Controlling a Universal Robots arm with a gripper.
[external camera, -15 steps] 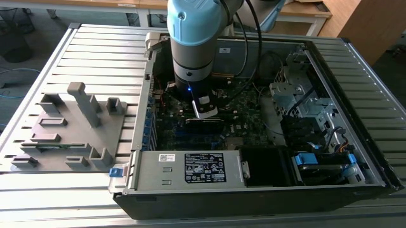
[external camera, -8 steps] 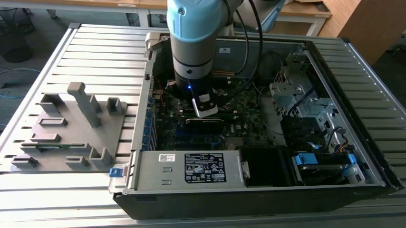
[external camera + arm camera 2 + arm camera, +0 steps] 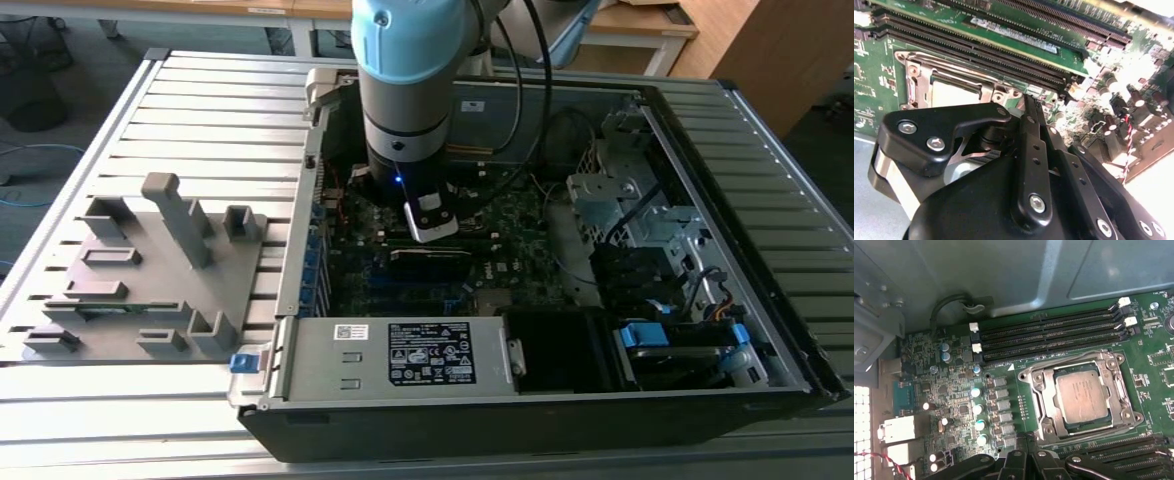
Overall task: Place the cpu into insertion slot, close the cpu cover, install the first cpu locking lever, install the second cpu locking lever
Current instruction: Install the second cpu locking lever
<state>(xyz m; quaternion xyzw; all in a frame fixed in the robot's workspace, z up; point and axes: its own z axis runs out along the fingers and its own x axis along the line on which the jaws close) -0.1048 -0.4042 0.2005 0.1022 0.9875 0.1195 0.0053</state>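
Observation:
The cpu (image 3: 1081, 397) lies flat in the insertion slot (image 3: 1040, 374), its pale metal face up. The cpu cover (image 3: 1048, 400) is down around it as a silvery frame. Thin wire levers (image 3: 1064, 361) lie along the frame's sides. In the second wrist view the cpu (image 3: 951, 92) shows through the cover's window (image 3: 921, 75). My gripper (image 3: 1026, 436) hangs just off one corner of the socket, its black fingers (image 3: 1030, 117) shut together with nothing seen between them. In the exterior view the arm reaches down into the open computer case, with the gripper (image 3: 427, 230) over the motherboard.
Long black memory slots (image 3: 1049, 335) run beside the socket, with capacitors (image 3: 976, 410) on its other side. The case walls (image 3: 747, 260), a drive cage (image 3: 627, 200) and the power supply (image 3: 400, 355) ring the board. A grey fixture (image 3: 134, 270) stands on the slatted table at the exterior view's left.

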